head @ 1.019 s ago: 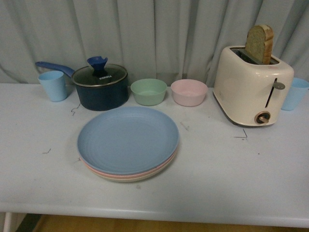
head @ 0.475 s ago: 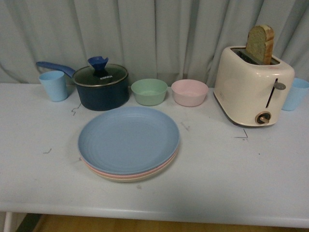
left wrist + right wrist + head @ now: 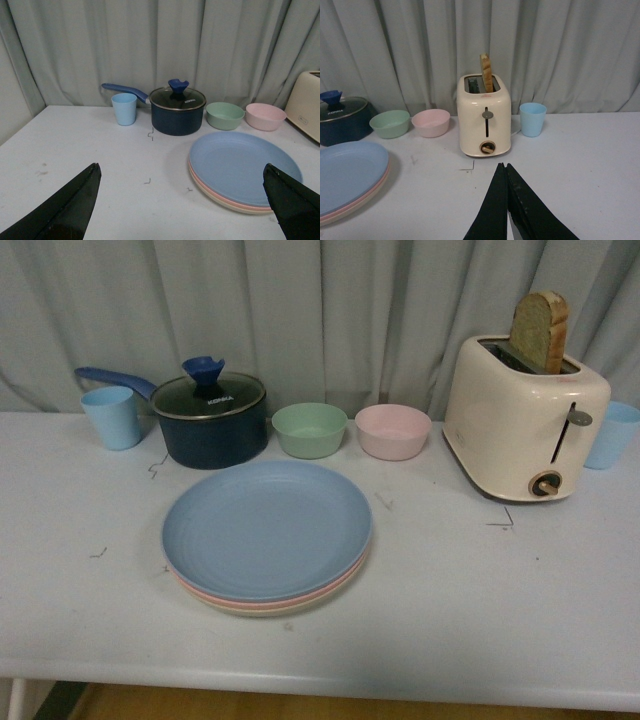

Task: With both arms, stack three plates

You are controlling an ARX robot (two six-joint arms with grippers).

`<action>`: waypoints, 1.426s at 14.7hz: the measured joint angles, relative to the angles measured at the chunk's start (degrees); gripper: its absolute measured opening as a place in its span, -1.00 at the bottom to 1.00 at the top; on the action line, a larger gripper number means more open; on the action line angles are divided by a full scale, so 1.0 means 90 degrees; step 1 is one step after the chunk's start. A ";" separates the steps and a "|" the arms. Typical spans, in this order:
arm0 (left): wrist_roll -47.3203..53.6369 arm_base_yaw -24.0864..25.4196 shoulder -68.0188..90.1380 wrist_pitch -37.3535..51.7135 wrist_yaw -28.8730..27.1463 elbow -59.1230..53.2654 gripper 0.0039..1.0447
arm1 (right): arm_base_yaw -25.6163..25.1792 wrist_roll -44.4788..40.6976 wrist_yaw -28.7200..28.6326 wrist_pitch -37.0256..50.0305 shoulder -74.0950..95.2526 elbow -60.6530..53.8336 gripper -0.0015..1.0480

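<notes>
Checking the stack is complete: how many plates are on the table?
3, stacked in front of the saucepan: blue plate on top, pink plate under it, cream plate at the bottom.

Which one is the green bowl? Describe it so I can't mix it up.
Find the cream toaster with bread, then look left along the curtain. The green bowl sits between the dark lidded saucepan and the same-shaped pink bowl, behind the plate stack; only it is mint green.
</notes>
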 joint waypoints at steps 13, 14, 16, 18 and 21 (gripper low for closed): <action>0.0000 0.0000 0.0000 0.0000 0.0000 0.0000 0.88 | 0.0000 -0.0002 -0.0002 -0.2013 -0.1943 0.0000 -0.96; 0.0000 0.0000 0.0000 0.0000 0.0000 0.0000 0.88 | 0.0000 -0.0002 -0.0005 -0.2013 -0.1943 0.0000 -0.96; 0.0000 0.0000 0.0000 0.0000 0.0000 0.0000 0.88 | 0.0000 -0.0005 -0.0005 -0.2013 -0.1943 0.0000 -0.53; 0.0000 0.0000 0.0000 0.0000 0.0000 0.0000 0.88 | 0.0000 -0.0005 -0.0005 -0.2013 -0.1943 0.0000 -0.18; 0.0000 0.0000 0.0000 0.0000 0.0000 0.0000 0.88 | 0.0000 -0.0005 -0.0005 -0.2013 -0.1943 0.0000 0.51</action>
